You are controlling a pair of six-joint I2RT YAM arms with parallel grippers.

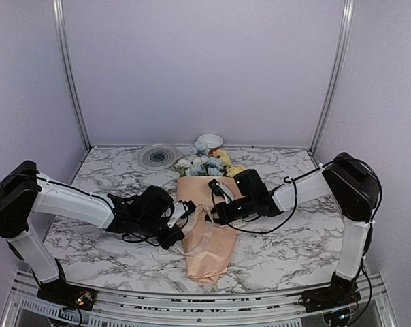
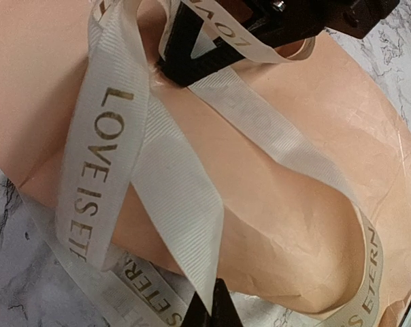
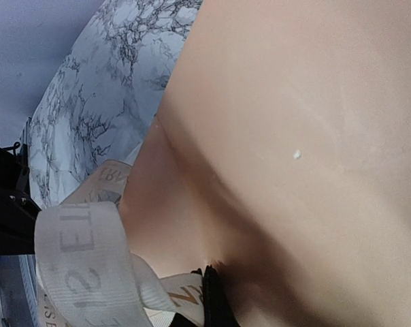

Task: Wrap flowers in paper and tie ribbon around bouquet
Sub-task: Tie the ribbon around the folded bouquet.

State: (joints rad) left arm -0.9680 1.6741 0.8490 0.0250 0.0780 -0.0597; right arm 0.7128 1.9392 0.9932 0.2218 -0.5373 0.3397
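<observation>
The bouquet lies on the marble table as a peach paper cone, with the flowers poking out of its far, wide end. The cream ribbon loops loosely over the cone's middle. In the left wrist view the ribbon, printed with gold letters, runs in several strands across the paper. My left gripper is shut on one strand at the cone's left side. My right gripper is shut on another strand of ribbon, right against the paper. The grippers are apart.
A grey striped plate and a small white bowl stand at the back of the table, just behind the blooms. A loose end of ribbon trails onto the marble left of the cone. Lilac walls close in the back and both sides.
</observation>
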